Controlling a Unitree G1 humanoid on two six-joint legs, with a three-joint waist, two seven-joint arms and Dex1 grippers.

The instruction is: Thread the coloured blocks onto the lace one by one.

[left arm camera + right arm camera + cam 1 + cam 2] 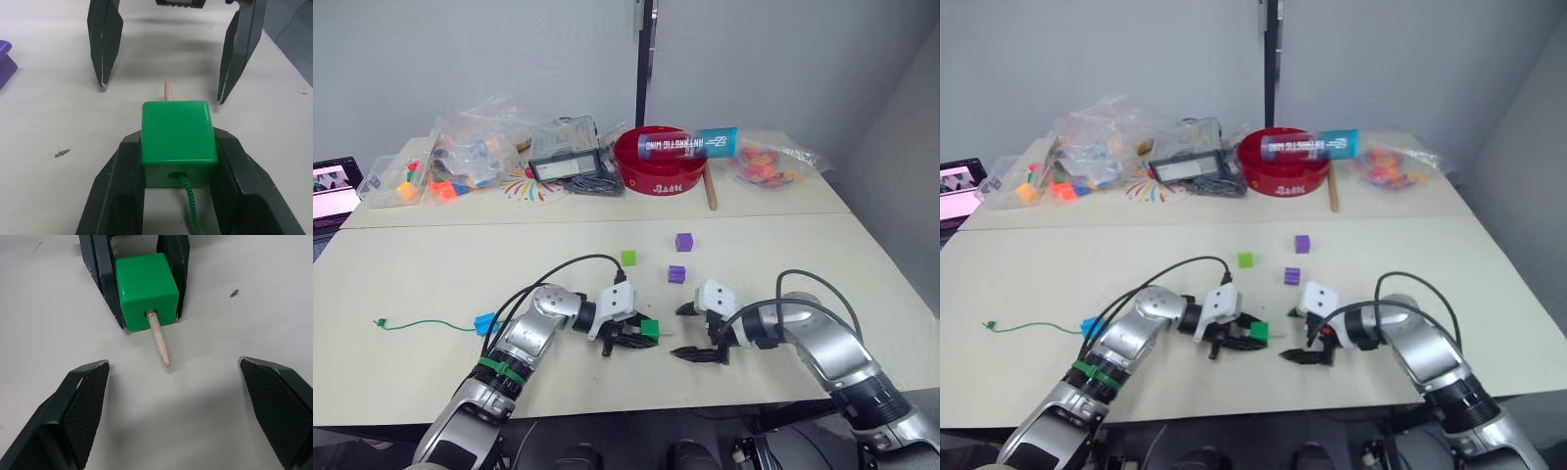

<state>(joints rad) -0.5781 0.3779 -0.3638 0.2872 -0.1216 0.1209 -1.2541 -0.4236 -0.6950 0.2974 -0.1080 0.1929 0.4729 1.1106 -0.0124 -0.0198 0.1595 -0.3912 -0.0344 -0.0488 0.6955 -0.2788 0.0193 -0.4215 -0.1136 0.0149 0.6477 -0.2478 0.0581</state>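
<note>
My left gripper (644, 333) is shut on the dark green block (178, 139), low over the table. The green lace (188, 201) enters the block's near hole, and its pale stiff tip (160, 340) sticks out of the far hole. My right gripper (173, 362) faces it, open, with one finger on each side of the tip and touching nothing. A blue block (485, 323) sits on the lace (421, 325), which trails to the left across the table. A light green block (628, 258) and two purple blocks (683, 242) (676, 274) lie loose just beyond the grippers.
At the back stand a red bowl (656, 174) with a tube (690, 144) across it, a black device (566, 157), a wooden stick (710, 191) and clear bags of toy pieces (460, 157) (769, 162). A laptop screen (333, 191) sits far left.
</note>
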